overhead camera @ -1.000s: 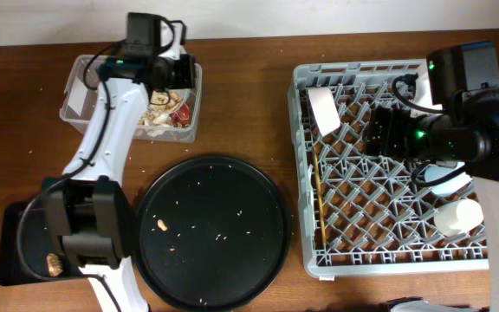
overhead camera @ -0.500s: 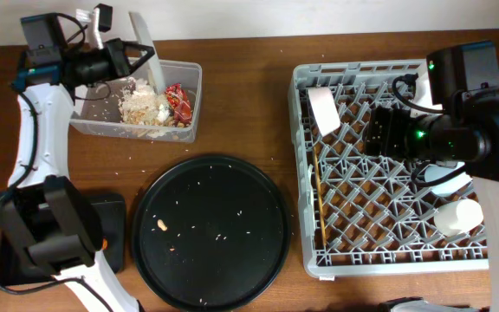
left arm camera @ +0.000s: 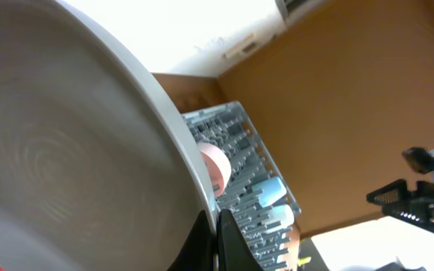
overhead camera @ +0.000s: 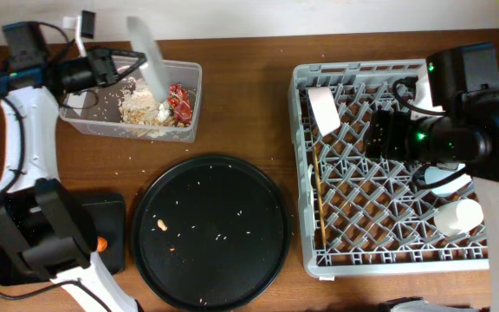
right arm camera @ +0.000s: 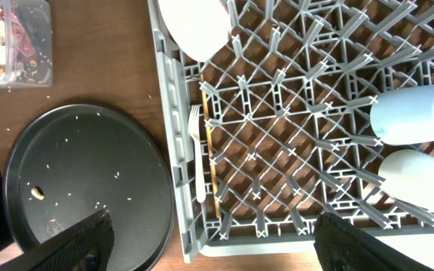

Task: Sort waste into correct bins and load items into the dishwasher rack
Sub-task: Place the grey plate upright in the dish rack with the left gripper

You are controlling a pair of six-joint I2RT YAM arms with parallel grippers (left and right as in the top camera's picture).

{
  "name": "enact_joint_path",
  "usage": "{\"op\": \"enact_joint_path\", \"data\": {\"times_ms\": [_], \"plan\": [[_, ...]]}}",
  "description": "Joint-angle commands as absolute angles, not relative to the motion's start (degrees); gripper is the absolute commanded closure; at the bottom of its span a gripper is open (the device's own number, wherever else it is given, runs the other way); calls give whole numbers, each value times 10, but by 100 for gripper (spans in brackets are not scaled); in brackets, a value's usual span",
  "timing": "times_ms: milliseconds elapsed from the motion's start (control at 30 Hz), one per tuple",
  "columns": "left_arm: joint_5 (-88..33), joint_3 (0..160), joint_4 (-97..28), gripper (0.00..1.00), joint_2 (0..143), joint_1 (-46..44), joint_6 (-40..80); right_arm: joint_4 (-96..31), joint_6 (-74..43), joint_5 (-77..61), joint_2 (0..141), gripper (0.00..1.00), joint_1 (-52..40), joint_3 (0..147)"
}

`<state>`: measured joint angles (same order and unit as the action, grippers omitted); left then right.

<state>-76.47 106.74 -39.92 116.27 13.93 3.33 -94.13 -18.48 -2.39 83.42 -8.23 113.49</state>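
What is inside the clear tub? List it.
In the tub: a red wrapper, white tissue, beige scraps. The tilted plate hides part of its far side; anything under the pile is hidden.

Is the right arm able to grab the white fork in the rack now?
Probably yes. The right gripper hangs open and empty above the dishwasher rack, and the white fork lies uncovered along one side wall, beside the chopsticks. Nearby pegs might crowd the jaws.
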Motion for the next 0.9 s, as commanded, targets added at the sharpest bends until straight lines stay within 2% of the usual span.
{"op": "enact_joint_path", "data": {"times_ms": [0, 133, 167, 300, 367, 433, 533, 600, 700, 767, 800, 867], "plan": [[-732, 1079, -397, 99, 1063, 53, 47, -941, -190, -22, 792, 7, -77, 1194], [-674, 1079, -390, 99, 1040, -109, 88, -941, -218, 7, 756, 0, -77, 1277], [-655, 1079, -377, 100, 1040, -144, 88, -940, -221, 7, 751, 2, -77, 1290], [-533, 1079, -206, 100, 1044, -286, 213, -941, -230, 7, 723, 2, -77, 1319], [-480, 1079, -59, 100, 1075, -339, 353, -941, -228, 7, 707, 2, -77, 1319], [-477, 1079, 24, 100, 1127, -367, 447, -942, -228, 7, 701, 2, -77, 1319], [-461, 1079, 76, 99, 1207, -391, 542, -953, -228, 7, 700, 2, -77, 1319], [-391, 1078, 42, 99, 1235, -397, 599, -961, -228, 7, 700, 2, -77, 1319], [-341, 1078, 15, 100, 1240, -397, 600, -967, -228, 8, 700, 2, -77, 1319], [-306, 1078, -50, 99, 1241, -397, 599, -967, -228, 7, 700, 2, -77, 1319], [-306, 1078, -61, 93, 1243, -396, 599, -967, -228, 7, 700, 2, -77, 1319], [-323, 1078, -73, 69, 1247, -396, 582, -971, -228, 7, 699, 2, -77, 1319]]}}
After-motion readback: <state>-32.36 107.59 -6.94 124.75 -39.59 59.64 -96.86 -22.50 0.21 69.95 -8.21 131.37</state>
